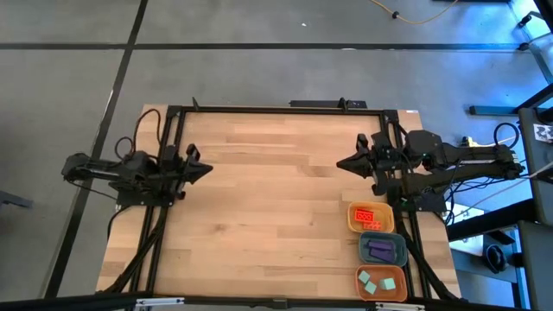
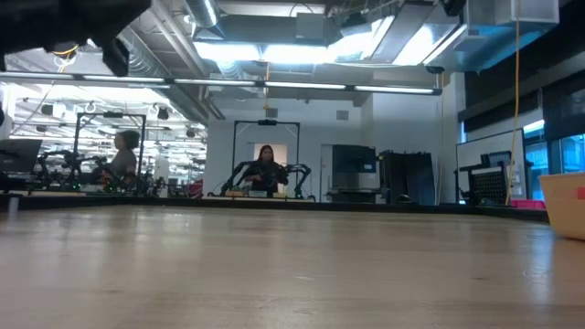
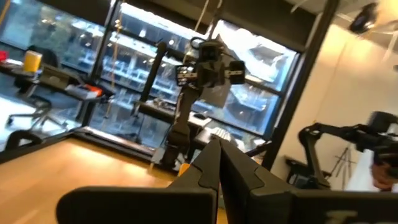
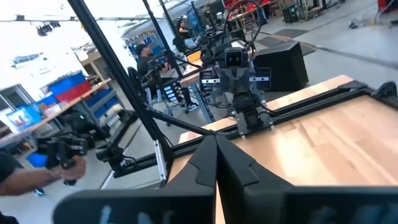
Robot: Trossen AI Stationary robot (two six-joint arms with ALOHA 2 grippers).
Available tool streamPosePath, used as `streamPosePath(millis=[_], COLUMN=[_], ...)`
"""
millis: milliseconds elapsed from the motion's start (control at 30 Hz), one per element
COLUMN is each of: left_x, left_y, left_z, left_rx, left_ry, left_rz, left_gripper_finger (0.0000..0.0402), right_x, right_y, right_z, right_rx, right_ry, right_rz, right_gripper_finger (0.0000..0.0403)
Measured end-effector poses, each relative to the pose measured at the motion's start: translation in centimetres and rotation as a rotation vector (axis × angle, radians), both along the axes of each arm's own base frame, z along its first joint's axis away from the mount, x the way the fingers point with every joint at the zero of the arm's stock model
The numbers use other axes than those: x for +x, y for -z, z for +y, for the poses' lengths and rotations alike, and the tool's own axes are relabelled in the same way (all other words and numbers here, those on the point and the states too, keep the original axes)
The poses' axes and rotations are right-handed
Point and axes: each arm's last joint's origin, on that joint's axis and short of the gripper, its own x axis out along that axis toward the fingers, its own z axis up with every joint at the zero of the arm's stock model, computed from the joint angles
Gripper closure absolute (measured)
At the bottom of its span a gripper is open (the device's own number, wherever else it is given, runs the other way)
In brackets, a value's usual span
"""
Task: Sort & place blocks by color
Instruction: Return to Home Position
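The blocks lie sorted in three trays at the table's near right. Orange-red ones (image 1: 366, 213) lie in the yellow tray (image 1: 352, 221), purple bars (image 1: 380, 250) in the blue-grey tray (image 1: 402, 250), and teal-green ones (image 1: 378, 282) in the orange tray (image 1: 401, 285). My left gripper (image 1: 207, 170) (image 3: 217, 144) hangs shut over the table's left side and points toward the right. My right gripper (image 1: 340, 162) (image 4: 216, 138) hangs shut over the right side, pointing left, beyond the far end of the trays. Neither holds anything.
Bare wooden tabletop (image 1: 276, 207) spreads between the two arms. A black frame (image 1: 259, 107) runs along the far edge and down both sides. In the low view the yellow tray's wall (image 2: 567, 203) shows at the right edge. People stand in the room beyond.
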Motion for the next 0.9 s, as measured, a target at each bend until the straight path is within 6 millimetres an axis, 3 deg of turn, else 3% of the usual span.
streamPosePath(millis=[133, 267, 533, 900], left_x=[-1.0, -0.7, -0.1, -0.1], left_y=[1.5, 2.3, 5.4, 5.5], left_z=[0.0, 0.0, -0.1, 0.0], left_rx=[0.002, 0.014, -0.014, -0.051], left_ry=[0.022, 0.042, 0.079, 0.096], left_rz=[-0.073, -0.005, 0.317, 0.328], left_gripper_finger=[0.0401, 0.0401, 0.0401, 0.0402], right_x=[0.0, 0.0, 0.0, -0.4], right_y=[0.0, 0.0, -0.1, -0.3], right_z=[0.0, 0.0, -0.1, 0.1], right_rx=[0.039, 0.075, 0.085, 0.062], right_ry=[0.001, 0.018, 0.033, -0.027], right_rz=[0.005, 0.004, 0.000, -0.014], right_gripper_finger=[0.0402, 0.0402, 0.0402, 0.0403])
